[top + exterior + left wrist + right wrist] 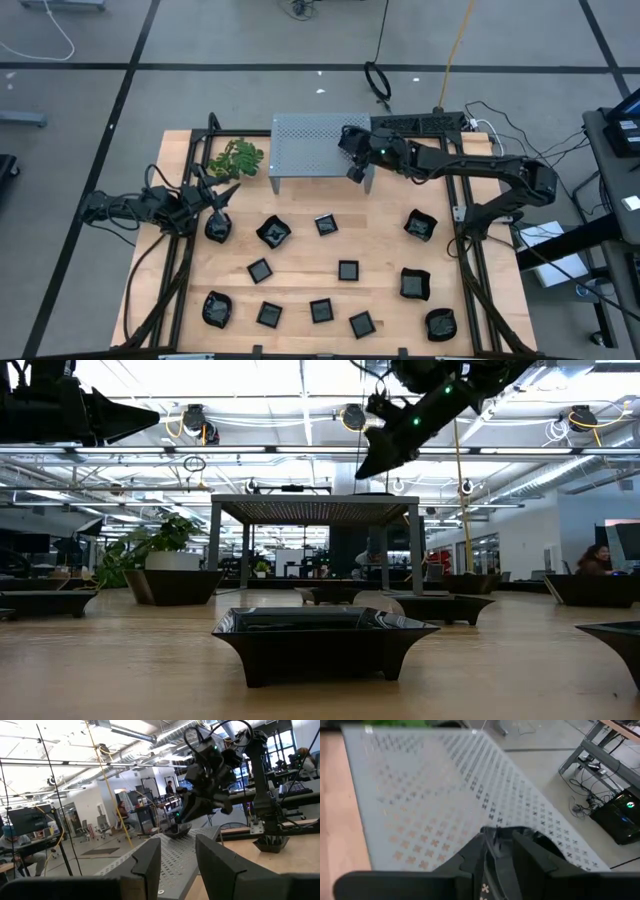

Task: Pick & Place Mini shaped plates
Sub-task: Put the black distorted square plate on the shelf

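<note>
My high view straight down over the pale wooden table [300,290], low view level along it, both wrist views close on the grey perforated metal stand [435,795], shared by all.

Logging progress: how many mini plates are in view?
13: twelve plates spread over the table before the stand, one on the stand at the right tool. Others may be hidden.
</note>
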### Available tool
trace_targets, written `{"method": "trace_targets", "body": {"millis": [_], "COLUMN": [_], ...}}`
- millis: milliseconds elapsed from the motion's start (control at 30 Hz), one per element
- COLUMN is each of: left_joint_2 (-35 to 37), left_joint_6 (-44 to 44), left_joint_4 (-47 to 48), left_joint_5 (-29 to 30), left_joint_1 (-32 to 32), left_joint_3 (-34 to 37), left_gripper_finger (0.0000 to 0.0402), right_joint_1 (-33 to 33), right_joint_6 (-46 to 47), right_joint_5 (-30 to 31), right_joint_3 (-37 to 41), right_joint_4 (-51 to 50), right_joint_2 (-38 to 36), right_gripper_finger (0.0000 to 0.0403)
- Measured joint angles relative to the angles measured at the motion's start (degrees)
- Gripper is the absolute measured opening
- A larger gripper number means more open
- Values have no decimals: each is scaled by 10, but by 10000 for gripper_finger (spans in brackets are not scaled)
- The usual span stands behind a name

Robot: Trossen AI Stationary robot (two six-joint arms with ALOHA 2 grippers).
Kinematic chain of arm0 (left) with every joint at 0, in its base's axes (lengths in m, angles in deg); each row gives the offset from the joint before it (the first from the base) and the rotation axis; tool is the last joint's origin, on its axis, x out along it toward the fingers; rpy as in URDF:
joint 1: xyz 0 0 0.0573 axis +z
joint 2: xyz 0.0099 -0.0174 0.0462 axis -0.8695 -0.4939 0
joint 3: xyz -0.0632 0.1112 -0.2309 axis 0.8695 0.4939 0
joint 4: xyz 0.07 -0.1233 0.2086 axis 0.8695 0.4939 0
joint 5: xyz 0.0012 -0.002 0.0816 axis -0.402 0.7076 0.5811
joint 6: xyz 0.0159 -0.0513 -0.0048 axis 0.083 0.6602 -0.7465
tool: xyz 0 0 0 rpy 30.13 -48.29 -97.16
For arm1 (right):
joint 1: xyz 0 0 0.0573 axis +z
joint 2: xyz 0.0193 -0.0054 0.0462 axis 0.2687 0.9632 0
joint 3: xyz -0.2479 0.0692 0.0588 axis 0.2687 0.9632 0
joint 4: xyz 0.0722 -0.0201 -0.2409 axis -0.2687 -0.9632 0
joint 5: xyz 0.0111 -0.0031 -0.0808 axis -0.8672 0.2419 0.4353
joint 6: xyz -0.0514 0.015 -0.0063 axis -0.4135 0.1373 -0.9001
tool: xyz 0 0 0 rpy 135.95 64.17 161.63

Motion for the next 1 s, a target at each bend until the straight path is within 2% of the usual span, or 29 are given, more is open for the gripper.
{"method": "trace_targets", "body": {"millis": [233, 467, 600, 833, 1000], "left_joint_2": [0, 0, 0, 0, 0], "left_joint_6": [0, 0, 0, 0, 0], "left_joint_4": [0, 0, 0, 0, 0], "left_joint_5": [0, 0, 0, 0, 0], "left_joint_1": [0, 0, 0, 0, 0], "left_joint_3": [0, 0, 0, 0, 0], "left_gripper_finger": [127, 127, 127, 127, 127], "right_joint_1": [26, 75, 103, 153, 189], "right_joint_6": [11, 11, 12, 72, 123], "right_joint_5": [-1, -1, -1, -2, -2], "right_joint_3": [0, 0, 0, 0, 0], "right_joint_4": [1, 13, 66, 190, 211], "right_joint_2": [-72, -143, -165, -180, -182], "right_gripper_finger": [117, 113, 108, 106, 105]}}
